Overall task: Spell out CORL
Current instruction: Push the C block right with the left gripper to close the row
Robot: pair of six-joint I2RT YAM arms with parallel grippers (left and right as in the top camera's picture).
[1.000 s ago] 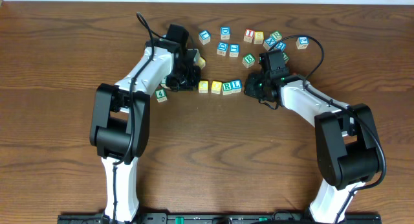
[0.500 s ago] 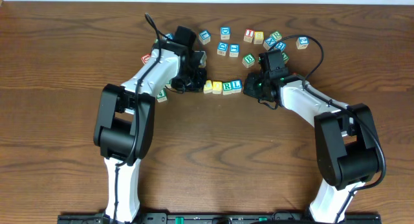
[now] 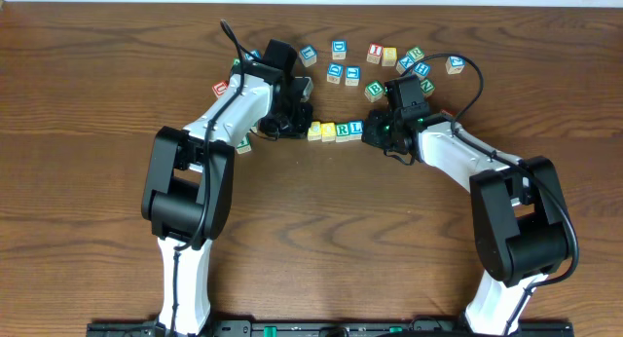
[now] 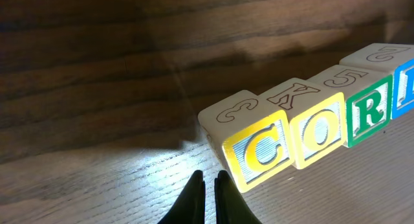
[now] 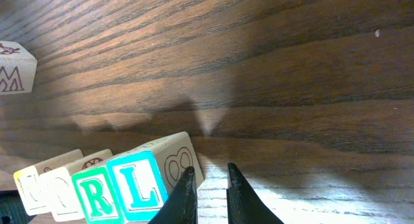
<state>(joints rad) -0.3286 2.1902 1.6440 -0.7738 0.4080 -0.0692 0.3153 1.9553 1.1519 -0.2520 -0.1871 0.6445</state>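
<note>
Overhead, row: the CORL row [image 3: 336, 131] lies mid-table with its long axis from 9 to 3 o'clock, and the four cubes touch one another.
Overhead, claws: the left claw [image 3: 298, 126] sits at the row's 9 o'clock end and the right claw [image 3: 373, 132] at its 3 o'clock end, each nearest its own end cube.
Left wrist, claw: the fingers are together with nothing between them.
Left wrist, relation: the C cube [image 4: 259, 149] is at 1 o'clock from the tips, just beside them; contact cannot be told. The row runs away toward 2 o'clock.
Right wrist, claw: the fingers are all but together, with only a slit between them, and it is empty.
Right wrist, relation: the L cube [image 5: 139, 185] is at 9 o'clock, and its end face appears to touch the nearer finger.
Judgement: the word reads complete, so any last nudge would run along the row's axis.
</note>
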